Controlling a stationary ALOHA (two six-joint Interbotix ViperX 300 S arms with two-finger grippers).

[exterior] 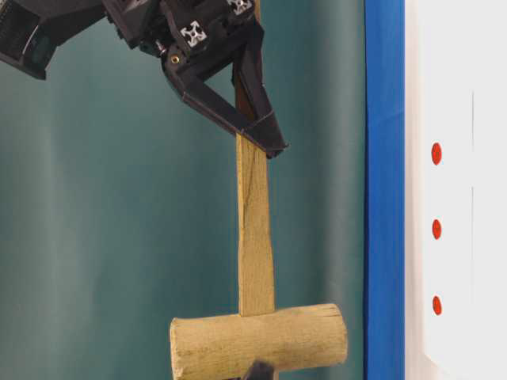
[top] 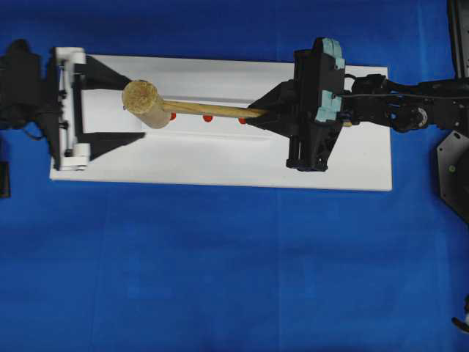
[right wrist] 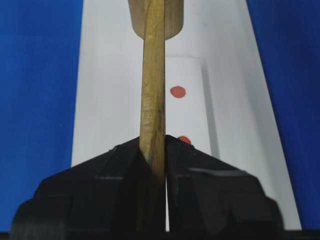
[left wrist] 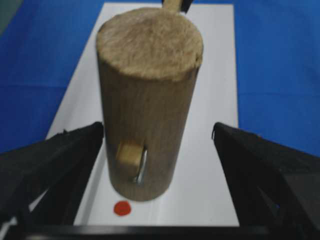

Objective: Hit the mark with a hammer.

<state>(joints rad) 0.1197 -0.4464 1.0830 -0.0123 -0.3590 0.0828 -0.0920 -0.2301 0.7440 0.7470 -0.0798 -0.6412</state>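
Observation:
The hammer is a light-brown wooden mallet. Its thick head point(top: 146, 103) stands on end above the left part of the white board point(top: 220, 165), clear of the surface in the table-level view point(exterior: 257, 342). My right gripper point(top: 261, 114) is shut on the slim handle point(right wrist: 152, 75) near its far end. My left gripper point(left wrist: 157, 132) is open, with one finger point(left wrist: 55, 160) on each side of the head point(left wrist: 150, 100) and not gripping it. Three red marks point(exterior: 436, 229) lie in a row on the board. One mark point(left wrist: 122, 208) shows just beside the head's lower end.
The white board lies on a blue cloth point(top: 220, 279) that covers the table. The right arm point(top: 410, 110) reaches in from the right edge. A teal backdrop point(exterior: 95, 237) shows behind the hammer in the table-level view.

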